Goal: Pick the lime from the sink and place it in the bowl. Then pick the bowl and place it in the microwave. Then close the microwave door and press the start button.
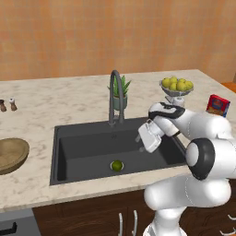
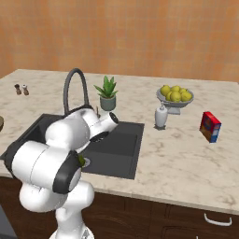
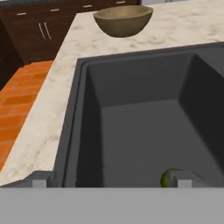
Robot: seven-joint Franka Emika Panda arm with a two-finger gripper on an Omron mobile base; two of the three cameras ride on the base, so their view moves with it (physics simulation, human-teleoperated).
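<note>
Marble counter (image 1: pixel 69 103), arm bent over sink (image 1: pixel 83 152), tool (image 1: pixel 146 138) open above lime (image 1: pixel 117 166)

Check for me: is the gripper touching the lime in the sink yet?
Apart. In the left base view the open gripper hangs over the sink, with bare basin floor between it and the lime lying near the front wall.

The white, dark-jointed arm bends forward from its base with its wrist tipped downward, and the two-finger tool (image 1: pixel 144 140) hangs with jaws spread wide, holding nothing.
</note>
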